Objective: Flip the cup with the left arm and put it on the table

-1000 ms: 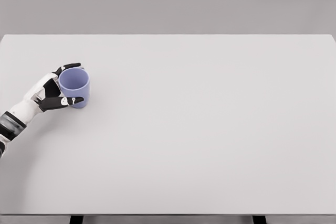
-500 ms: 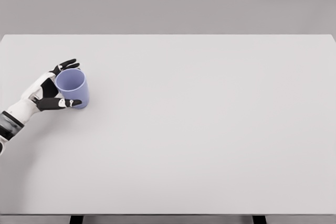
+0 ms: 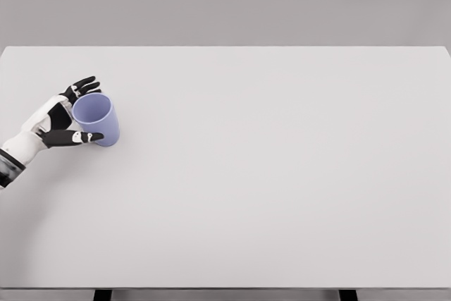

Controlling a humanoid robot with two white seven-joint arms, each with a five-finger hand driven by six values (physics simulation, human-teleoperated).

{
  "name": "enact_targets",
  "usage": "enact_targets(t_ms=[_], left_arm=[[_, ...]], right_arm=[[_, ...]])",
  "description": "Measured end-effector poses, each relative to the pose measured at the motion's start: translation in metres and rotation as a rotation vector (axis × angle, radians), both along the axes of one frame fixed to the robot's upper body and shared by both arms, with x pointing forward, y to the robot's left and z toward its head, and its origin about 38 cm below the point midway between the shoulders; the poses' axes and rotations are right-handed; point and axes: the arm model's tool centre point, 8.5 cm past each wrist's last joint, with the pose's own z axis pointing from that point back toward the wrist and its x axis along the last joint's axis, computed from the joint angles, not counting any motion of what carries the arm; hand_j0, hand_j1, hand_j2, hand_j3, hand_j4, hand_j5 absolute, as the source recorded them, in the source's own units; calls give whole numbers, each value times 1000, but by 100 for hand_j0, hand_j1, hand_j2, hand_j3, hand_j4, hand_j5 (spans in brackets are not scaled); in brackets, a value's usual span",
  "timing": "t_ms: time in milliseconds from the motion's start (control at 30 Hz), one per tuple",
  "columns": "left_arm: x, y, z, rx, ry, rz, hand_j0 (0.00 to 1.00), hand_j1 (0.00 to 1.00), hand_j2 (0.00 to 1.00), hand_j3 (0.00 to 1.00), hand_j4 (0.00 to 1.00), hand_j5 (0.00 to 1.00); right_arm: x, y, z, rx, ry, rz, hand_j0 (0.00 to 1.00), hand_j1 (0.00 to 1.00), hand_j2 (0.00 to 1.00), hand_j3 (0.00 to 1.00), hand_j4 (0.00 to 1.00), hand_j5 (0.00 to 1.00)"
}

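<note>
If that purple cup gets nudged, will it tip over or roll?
The cup already looks tilted toward the left robot hand, so it probably tips easily. Its round, tapered wall suggests it would roll in a curve. It looks stiff and light.

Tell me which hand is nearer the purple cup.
Left. The left hand is right beside the cup, on its left, fingers spread around it. The right hand is out of view.

The wide, flat, pale grey rectangular table [image 3: 268,174] spans nearly the full view. One item stands directly on it: a lavender-blue, handleless plastic cup [image 3: 96,119], mouth upward and tilted, near the table's left edge, toward the far side.
</note>
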Motion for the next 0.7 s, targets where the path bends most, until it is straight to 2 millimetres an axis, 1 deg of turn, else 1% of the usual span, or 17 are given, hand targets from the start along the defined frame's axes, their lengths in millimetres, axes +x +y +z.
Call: enact_targets(t_ms=[167, 333, 367, 500, 600, 700], left_arm=[[-1, 6, 4, 7, -4, 8, 100, 100, 100, 100, 100, 100], [-2, 18, 12, 31, -13, 14, 100, 100, 100, 100, 100, 100], [-2, 20, 16, 38, -20, 11, 100, 100, 100, 100, 100, 100], [-14, 29, 30, 91, -28, -19, 100, 100, 100, 100, 100, 100], [-16, 33, 50, 134, -58, -49, 100, 100, 100, 100, 100, 100], [-19, 35, 61, 163, -72, -69, 100, 100, 100, 100, 100, 100]], right_arm=[[0, 0, 0, 0, 0, 0, 100, 100, 100, 100, 100, 100], [0, 0, 0, 0, 0, 0, 100, 100, 100, 100, 100, 100], [1, 0, 0, 0, -2, 0, 100, 100, 100, 100, 100, 100], [0, 0, 0, 0, 0, 0, 100, 100, 100, 100, 100, 100], [0, 0, 0, 0, 0, 0, 100, 100, 100, 100, 100, 100], [0, 0, 0, 0, 0, 0, 100, 100, 100, 100, 100, 100]])
